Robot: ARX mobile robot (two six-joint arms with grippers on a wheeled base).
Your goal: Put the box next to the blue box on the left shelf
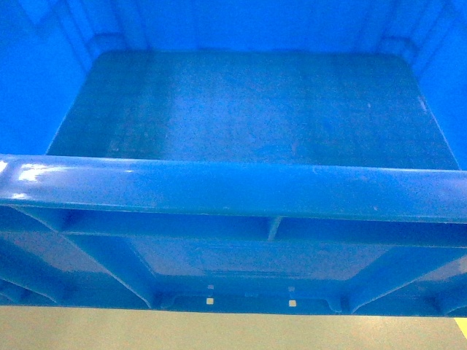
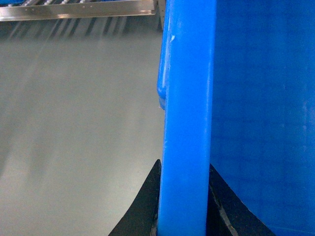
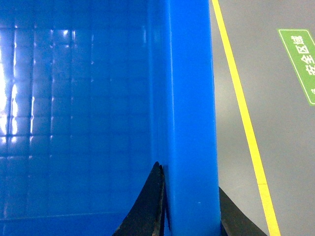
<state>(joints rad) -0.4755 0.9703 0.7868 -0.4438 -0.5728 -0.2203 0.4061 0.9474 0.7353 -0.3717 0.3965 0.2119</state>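
Across nearly the whole head view, the large open-top bright blue plastic crate point(image 1: 248, 109) is seen from above, its thick rounded near rim point(image 1: 233, 191) and ribbed outer wall facing the camera, the smooth floor bare. The crate appears to be carried off the grey floor point(image 1: 219, 332), held by both arms at opposite side rims.

In the left wrist view, the left gripper point(image 2: 183, 216) is clamped on the crate rim, one black finger point(image 2: 142, 206) each side of it. In the right wrist view, the right gripper point(image 3: 189, 216) is pinching the opposite rim the same way, dark fingers point(image 3: 145, 206) straddling it. A yellow floor line point(image 3: 241, 113) and a green floor sign point(image 3: 300, 64) are visible beyond. A metal roller shelf edge point(image 2: 78, 10) shows at the top of the left wrist view; the other blue box is not made out.

Risks, as judged: only thin rim grips are held, so uneven arm motion could twist or slip the crate. Forward sight is blocked, so the shelf edge could be struck.
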